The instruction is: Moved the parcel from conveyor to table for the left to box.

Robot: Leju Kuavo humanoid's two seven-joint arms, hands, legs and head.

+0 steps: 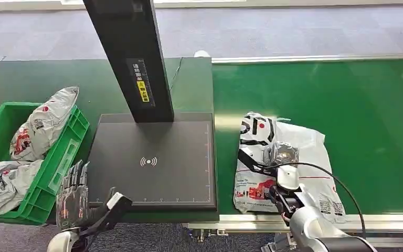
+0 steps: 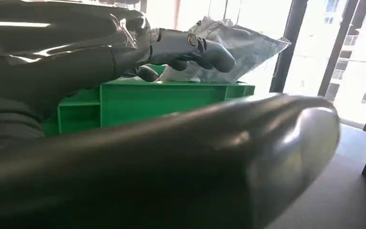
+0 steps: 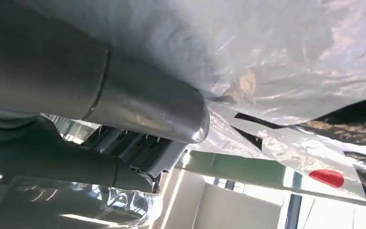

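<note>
You are looking at a white plastic parcel bag with black and red printing [image 1: 280, 163] lying flat on the green conveyor belt [image 1: 357, 105], close to the belt's near edge and just right of the black scanning platform [image 1: 155, 163]. Your right hand [image 1: 279, 157] is sitting on top of the parcel near its middle, its fingers curling into the crinkled plastic; in the right wrist view the film [image 3: 276, 62] is pressing right against the grey thumb [image 3: 143, 102] and bunching under the fingers, so the hand is gripping the parcel. The parcel is still resting on the belt.

Your left hand [image 1: 72, 197] is hanging at the near left corner of the platform, fingers straight and apart, holding nothing. Just left of it the green plastic crate [image 1: 57, 163] is holding 2 grey parcel bags [image 1: 42, 126]. A black post [image 1: 131, 58] is rising from the platform's far edge.
</note>
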